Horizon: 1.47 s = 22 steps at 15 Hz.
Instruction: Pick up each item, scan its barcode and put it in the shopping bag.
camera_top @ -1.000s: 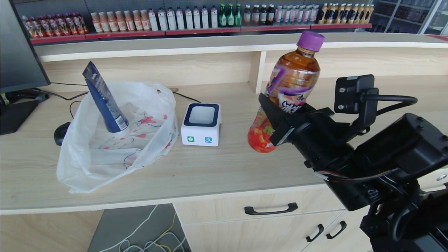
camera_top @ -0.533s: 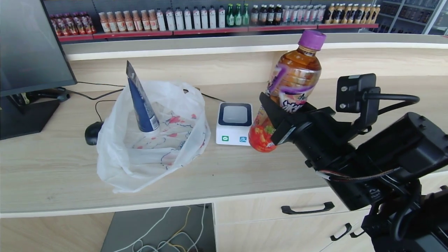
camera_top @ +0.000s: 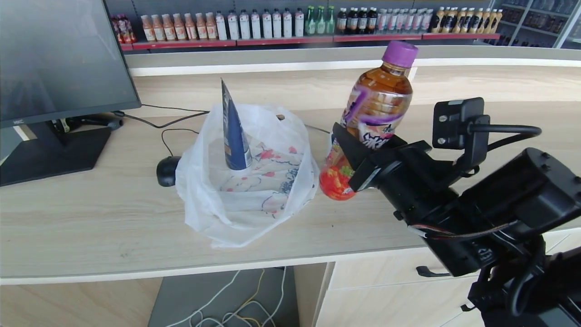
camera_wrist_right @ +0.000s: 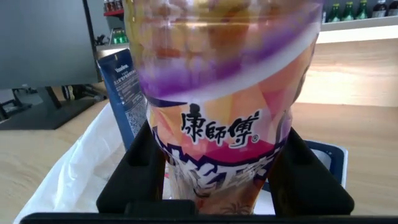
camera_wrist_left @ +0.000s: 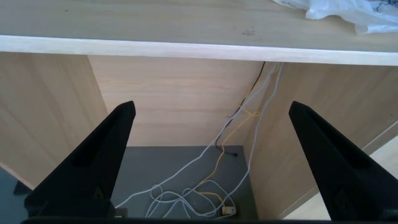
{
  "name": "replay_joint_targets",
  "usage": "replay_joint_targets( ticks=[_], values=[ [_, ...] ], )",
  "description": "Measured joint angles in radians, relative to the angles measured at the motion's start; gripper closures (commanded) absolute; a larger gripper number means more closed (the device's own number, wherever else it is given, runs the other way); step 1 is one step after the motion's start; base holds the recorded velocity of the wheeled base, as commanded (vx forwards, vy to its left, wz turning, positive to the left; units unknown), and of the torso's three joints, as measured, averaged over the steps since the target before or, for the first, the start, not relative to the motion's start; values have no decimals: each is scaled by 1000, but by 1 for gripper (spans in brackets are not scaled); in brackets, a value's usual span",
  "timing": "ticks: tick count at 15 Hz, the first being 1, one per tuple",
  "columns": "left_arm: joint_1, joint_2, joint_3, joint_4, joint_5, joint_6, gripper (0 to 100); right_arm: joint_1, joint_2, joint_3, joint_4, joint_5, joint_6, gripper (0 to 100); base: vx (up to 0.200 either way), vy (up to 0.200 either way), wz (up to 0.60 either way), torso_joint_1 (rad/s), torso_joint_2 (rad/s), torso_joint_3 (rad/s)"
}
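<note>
Beside the shopping bag [camera_top: 199, 195] holding a blue tube [camera_top: 233, 136], right gripper [camera_top: 361, 147] clamps the bottle [camera_top: 381, 100]; left gripper [camera_wrist_left: 210, 109] spread wide.

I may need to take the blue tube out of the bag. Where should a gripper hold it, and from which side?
Probably the upper half of the blue tube, coming from above. It stands cap end down, nearly upright, its flat wide end poking above the shopping bag, whose walls surround the lower part.
</note>
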Motion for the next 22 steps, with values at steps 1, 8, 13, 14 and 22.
replay_joint_targets(
  ticks=[1,8,13,14,22],
  values=[
    [0,0,0,-1,0,0,0,-3,0,2,0,-1,0,100,0,0,0,0,0,0],
    [0,0,0,-1,0,0,0,-12,6,-19,0,-7,29,100,0,0,0,0,0,0],
    [0,0,0,0,0,0,0,-22,49,-196,99,-78,154,100,0,0,0,0,0,0],
    [0,0,0,0,0,0,0,-27,55,-255,175,-119,213,100,0,0,0,0,0,0],
    [0,0,0,-1,0,0,0,-67,80,-572,564,-423,645,100,0,0,0,0,0,0]
  ],
)
